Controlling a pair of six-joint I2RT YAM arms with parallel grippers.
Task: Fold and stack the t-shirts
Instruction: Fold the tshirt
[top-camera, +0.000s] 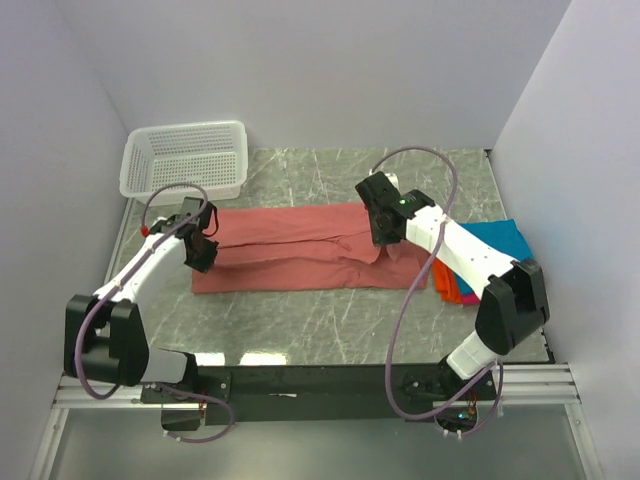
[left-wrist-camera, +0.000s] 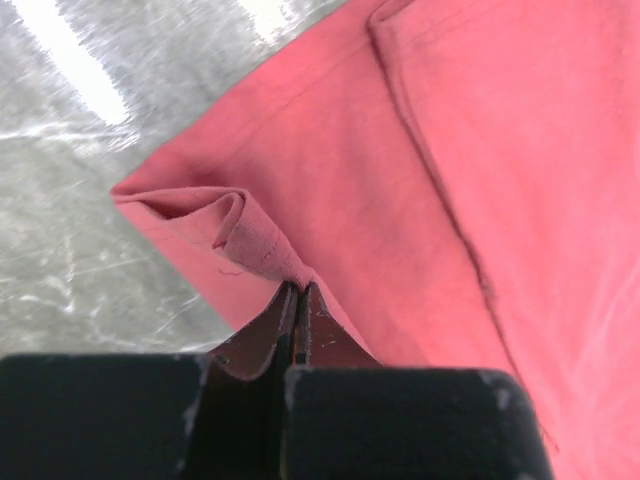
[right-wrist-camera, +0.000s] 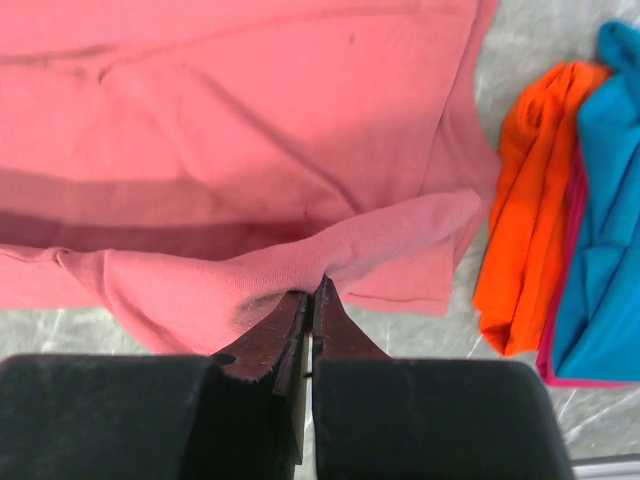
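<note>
Pinching opposite ends of the large dusty salmon-red cloth t-shirt (top-camera: 290, 262), both grippers have their jaws pressed together on fabric. The left gripper (left-wrist-camera: 297, 292) nips a rolled hem corner, the right gripper (right-wrist-camera: 312, 292) a raised fold of edge. The shirt lies between them on the grey marbled tabletop (top-camera: 330, 330). A clean fold likely needs both ends lifted level and carried together, cloth kept taut. Just right of the right gripper sit the folded orange tee (right-wrist-camera: 530, 200), teal-blue tee (right-wrist-camera: 610, 200) and magenta-pink tee (right-wrist-camera: 562, 372); the white plastic mesh basket (top-camera: 185, 160) stands beyond the left gripper. The widest room looks to be toward the arm bases.
</note>
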